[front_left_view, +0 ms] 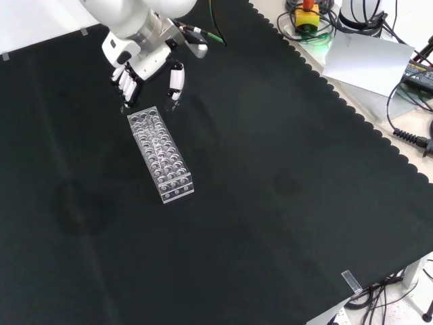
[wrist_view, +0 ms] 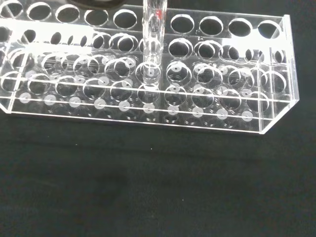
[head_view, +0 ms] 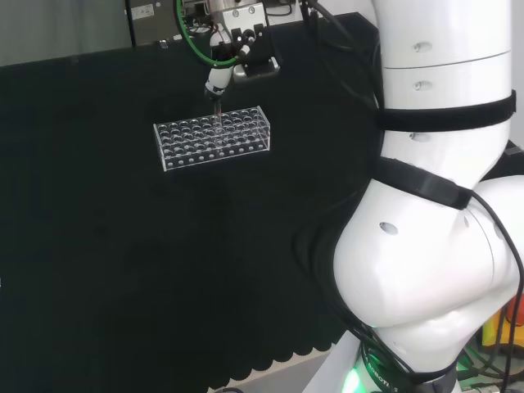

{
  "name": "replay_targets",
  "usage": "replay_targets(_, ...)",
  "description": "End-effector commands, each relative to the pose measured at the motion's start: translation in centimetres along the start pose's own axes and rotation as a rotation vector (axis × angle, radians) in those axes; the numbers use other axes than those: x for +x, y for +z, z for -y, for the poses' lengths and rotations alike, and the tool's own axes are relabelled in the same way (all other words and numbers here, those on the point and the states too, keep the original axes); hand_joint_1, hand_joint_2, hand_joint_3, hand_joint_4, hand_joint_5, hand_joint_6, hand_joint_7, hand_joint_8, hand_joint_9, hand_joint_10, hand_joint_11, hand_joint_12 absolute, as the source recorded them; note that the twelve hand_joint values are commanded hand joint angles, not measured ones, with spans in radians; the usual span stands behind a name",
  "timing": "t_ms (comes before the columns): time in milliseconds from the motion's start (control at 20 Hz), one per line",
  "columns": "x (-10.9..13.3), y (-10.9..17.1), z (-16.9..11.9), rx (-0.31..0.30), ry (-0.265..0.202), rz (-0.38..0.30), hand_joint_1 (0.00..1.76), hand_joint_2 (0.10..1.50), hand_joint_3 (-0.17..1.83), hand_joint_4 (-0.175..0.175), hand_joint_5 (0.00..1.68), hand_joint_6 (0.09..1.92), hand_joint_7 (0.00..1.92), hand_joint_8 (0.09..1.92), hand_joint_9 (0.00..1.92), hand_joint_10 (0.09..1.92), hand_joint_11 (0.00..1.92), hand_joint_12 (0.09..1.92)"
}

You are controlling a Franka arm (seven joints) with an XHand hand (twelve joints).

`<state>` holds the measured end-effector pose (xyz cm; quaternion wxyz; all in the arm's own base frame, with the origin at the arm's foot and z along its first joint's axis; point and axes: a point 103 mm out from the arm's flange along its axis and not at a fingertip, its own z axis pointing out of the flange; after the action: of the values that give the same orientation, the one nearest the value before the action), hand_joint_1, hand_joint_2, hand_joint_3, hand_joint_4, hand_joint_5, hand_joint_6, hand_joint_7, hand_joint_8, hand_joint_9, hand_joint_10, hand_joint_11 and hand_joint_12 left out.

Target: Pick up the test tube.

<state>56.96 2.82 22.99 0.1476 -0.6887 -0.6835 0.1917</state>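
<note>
rack (wrist_view: 148,94): clear plastic block, round holes in rows
test tube (wrist_view: 151,44): clear, upright in rack
robot hand (front_left_view: 145,64): fingers down at the rack's far end; grip on tube can't tell

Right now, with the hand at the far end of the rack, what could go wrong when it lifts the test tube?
1. The test tube stands upright in a hole of the clear rack. A slanted pull may jam it and drag the rack along.
2. The tube is clear glass and hard to see in the head view, so the hand may close beside it.
3. The rack lies unfixed on the black cloth and could slide or tip.
</note>
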Motion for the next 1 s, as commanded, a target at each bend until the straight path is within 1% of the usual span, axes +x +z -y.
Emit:
replay_targets(50,0.7,0.8,-1.4,0.032,-0.002,0.026,0.80,0.83,0.36,-0.119,0.50,0.12,0.58,0.84,0.48,0.83,0.20,1.53)
replay_targets(200,1.2,1.1,-1.8,0.034,-0.009,0.028,0.81,0.83,0.37,-0.119,0.51,0.13,0.61,0.85,0.50,0.83,0.20,1.53)
replay_targets(350,1.4,1.5,-2.2,0.048,-0.008,0.035,0.82,0.81,0.40,-0.122,0.53,0.18,0.69,0.83,0.53,0.81,0.20,1.53)
replay_targets(450,1.5,1.8,-2.3,0.060,-0.007,0.035,0.83,0.79,0.44,-0.126,0.55,0.26,0.74,0.82,0.56,0.79,0.20,1.52)
replay_targets(550,1.5,2.2,-2.4,0.065,-0.008,0.039,0.83,0.78,0.46,-0.130,0.54,0.40,0.77,0.82,0.59,0.78,0.21,1.52)
replay_targets(650,1.5,2.3,-2.5,0.065,-0.010,0.038,0.84,0.77,0.48,-0.134,0.54,0.49,0.80,0.82,0.62,0.77,0.21,1.52)
replay_targets(800,1.6,2.4,-2.5,0.068,-0.012,0.035,0.85,0.76,0.49,-0.144,0.57,0.59,0.90,0.82,0.68,0.75,0.22,1.52)
replay_targets(1000,2.1,2.7,-2.9,0.057,-0.019,0.030,0.87,0.75,0.51,-0.157,0.62,0.66,1.00,0.82,0.77,0.72,0.25,1.51)
